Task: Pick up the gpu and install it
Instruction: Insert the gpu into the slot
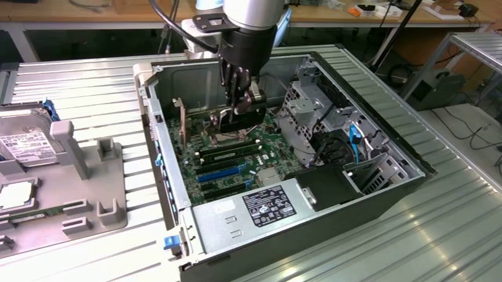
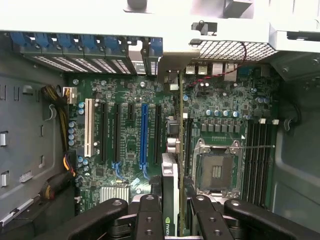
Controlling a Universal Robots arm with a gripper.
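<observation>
The end effector is clenched on the gpu, which it holds edge-on between its fingers, upright over the motherboard inside the open case. The step in hand looks like the install itself: the card is already lifted and carried in, and hangs just above the board, close to the dark slot that runs straight ahead of the grip, beside the bare CPU socket. Whether the card's edge already touches that slot cannot be told. The seating would call for the card's lower edge to line up along the slot and its bracket, ahead at the case's rear wall, to meet a rear opening, followed by a straight press down with no tilt; a skewed card could jam or scrape nearby parts. Counting outward from the grip: one gpu, one CPU socket, and four memory slots on the socket's far side. To the other side lie one blue slot, three long dark ones and one white slot. Farther off, one power supply sits at the case end. Beyond the case, on the desk, one grey tray carries one hard drive.
</observation>
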